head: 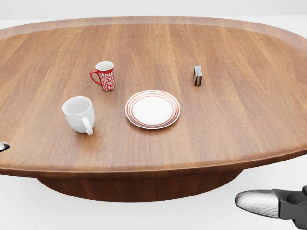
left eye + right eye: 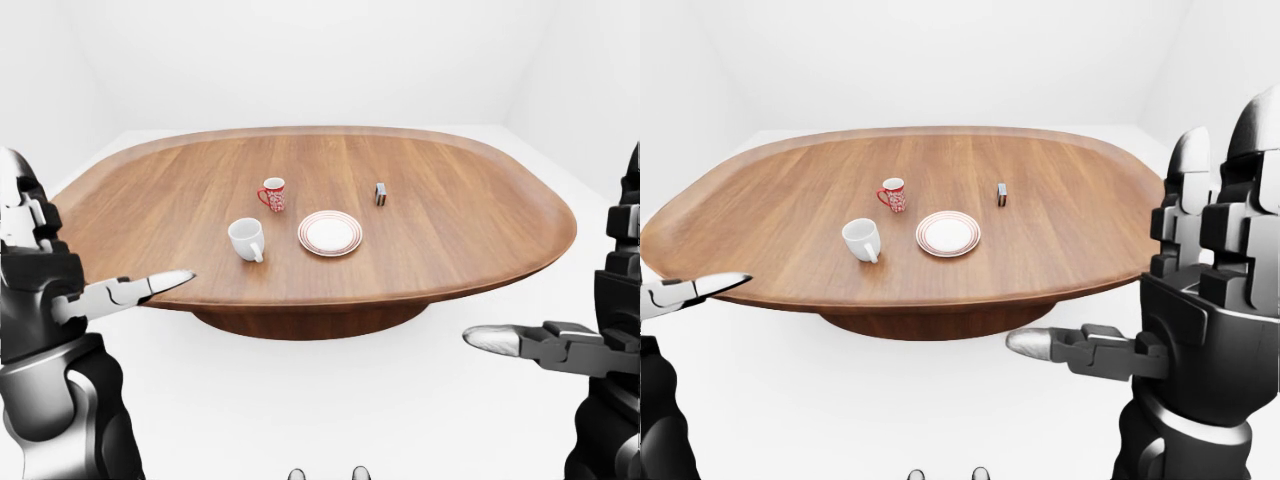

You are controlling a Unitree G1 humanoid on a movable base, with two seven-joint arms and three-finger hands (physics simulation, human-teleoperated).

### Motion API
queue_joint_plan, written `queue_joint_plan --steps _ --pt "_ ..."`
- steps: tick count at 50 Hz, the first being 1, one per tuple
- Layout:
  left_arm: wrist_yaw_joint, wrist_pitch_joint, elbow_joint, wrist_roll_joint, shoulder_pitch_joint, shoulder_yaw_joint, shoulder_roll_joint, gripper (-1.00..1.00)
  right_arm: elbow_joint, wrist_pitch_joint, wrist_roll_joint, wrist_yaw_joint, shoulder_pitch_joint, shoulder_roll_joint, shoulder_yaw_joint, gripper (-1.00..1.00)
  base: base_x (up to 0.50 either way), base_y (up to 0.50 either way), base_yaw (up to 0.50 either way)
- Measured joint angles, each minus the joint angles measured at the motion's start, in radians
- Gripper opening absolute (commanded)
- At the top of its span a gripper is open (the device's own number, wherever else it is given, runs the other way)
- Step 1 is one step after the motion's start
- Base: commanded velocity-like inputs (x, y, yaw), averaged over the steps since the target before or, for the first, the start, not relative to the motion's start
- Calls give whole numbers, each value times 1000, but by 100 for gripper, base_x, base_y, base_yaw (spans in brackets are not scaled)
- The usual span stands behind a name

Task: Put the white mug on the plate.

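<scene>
Metallic and silver-grey, our left hand stands at the left edge of the left-eye view, with its fingers spread apart and the thumb pointing toward the table; it holds nothing. Our right hand stands at the right side of the right-eye view, also with the fingers apart and upright, the thumb stretched out to the left, and nothing between them. Both hands are well apart from the table and from all things on it. In the head view we see only a thumb tip at the bottom right corner and a very small tip at the left edge.

Between the two hands lies the oval wooden table. On it, toward the left in the head view, the white mug stands upright on the bare wood, with its handle turned to the lower right. It is near the plate but not touching it; the plate, white with red rings, lies just to the right of the mug and has nothing on it. Above the white mug in this view stands a red patterned mug, its handle to the left. A small box stands upright to the upper right of the plate, apart from it.
</scene>
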Motion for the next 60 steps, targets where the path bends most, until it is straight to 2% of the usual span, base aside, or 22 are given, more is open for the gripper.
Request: queue_joint_plan --steps 7,12,18,40,49,60 --pt "11 0 -50 -35 -4 47 19 100 1 0 4 10 16 7 -41 100 0 0 0" --pt "16 0 -64 -47 -6 62 27 100 1 0 -9 16 25 9 -50 100 0 3 0" --pt "21 0 -73 -56 -7 71 31 100 1 0 -30 25 33 11 -55 100 9 47 0" --pt "30 0 -76 -60 -10 75 35 100 1 0 -60 47 44 18 -55 100 10 44 0" --pt "31 0 -74 -59 -9 75 35 100 1 0 -59 47 47 21 -53 100 13 0 0" --pt "30 0 -74 -58 -7 73 33 100 1 0 -50 49 53 23 -52 100 49 -1 0"
